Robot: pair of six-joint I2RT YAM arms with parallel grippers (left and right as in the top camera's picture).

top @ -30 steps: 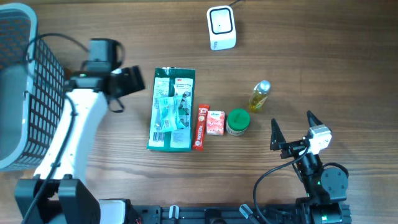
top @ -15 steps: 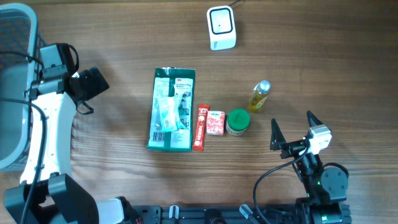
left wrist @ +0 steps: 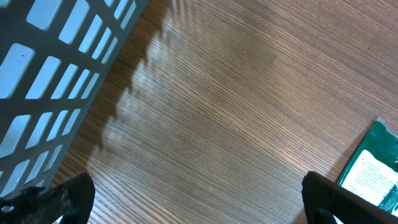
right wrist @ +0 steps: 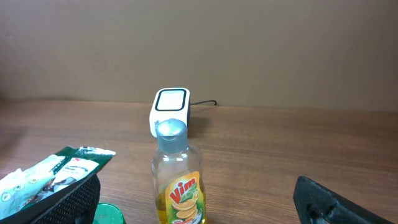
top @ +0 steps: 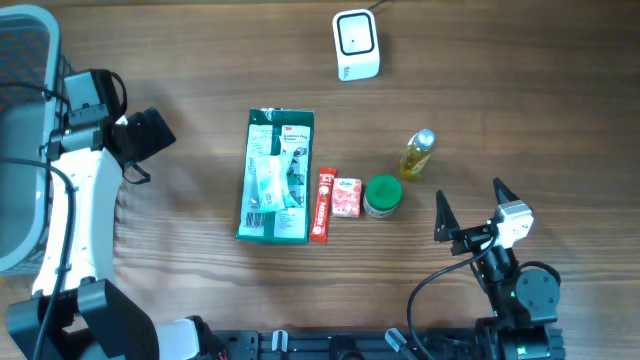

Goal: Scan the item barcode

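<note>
Several items lie in a row mid-table: a green packet (top: pixel 277 176), a red stick pack (top: pixel 322 205), a small pink box (top: pixel 346 197), a green-lidded jar (top: pixel 382 196) and a yellow Vim bottle (top: pixel 418 154). The white barcode scanner (top: pixel 356 44) stands at the far edge. My left gripper (top: pixel 150 133) hangs open over bare wood by the basket, well left of the packet; its wrist view shows only the packet's corner (left wrist: pixel 373 168). My right gripper (top: pixel 469 194) is open and empty, right of the bottle (right wrist: pixel 177 180), facing the scanner (right wrist: pixel 171 109).
A grey plastic basket (top: pixel 25 140) fills the left edge, its wall (left wrist: pixel 56 68) close to my left gripper. The scanner's cable runs off the far edge. Bare wood lies between the basket and the green packet.
My left arm swung left, away from the green packet to beside the basket, then stopped. The right arm and the items have not moved.
</note>
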